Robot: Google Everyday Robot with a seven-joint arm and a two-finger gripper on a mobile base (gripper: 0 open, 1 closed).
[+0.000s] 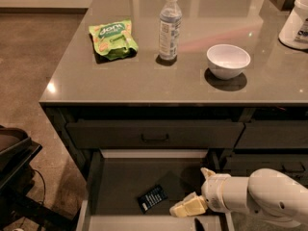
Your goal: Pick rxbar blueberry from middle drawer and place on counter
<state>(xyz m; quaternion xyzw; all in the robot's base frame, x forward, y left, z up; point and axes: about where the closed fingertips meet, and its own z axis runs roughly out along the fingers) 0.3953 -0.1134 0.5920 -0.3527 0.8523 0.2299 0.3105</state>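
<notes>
gripper [190,207]: hanging over middle drawer [120,182], arm [269,198] running off right edge
rxbar blueberry [152,198]: lettering appearing too small to read

A glossy grey-brown stone counter [144,83] carries five things, among them a crumpled green snack bag [113,39] at ten o'clock, a clear plastic water bottle [170,27] at twelve, a round white bowl [228,60] at three, and a white container [295,20], cut off by the frame, at two o'clock. The pale gripper [185,208] hangs below, inside the open middle drawer [120,182].
</notes>
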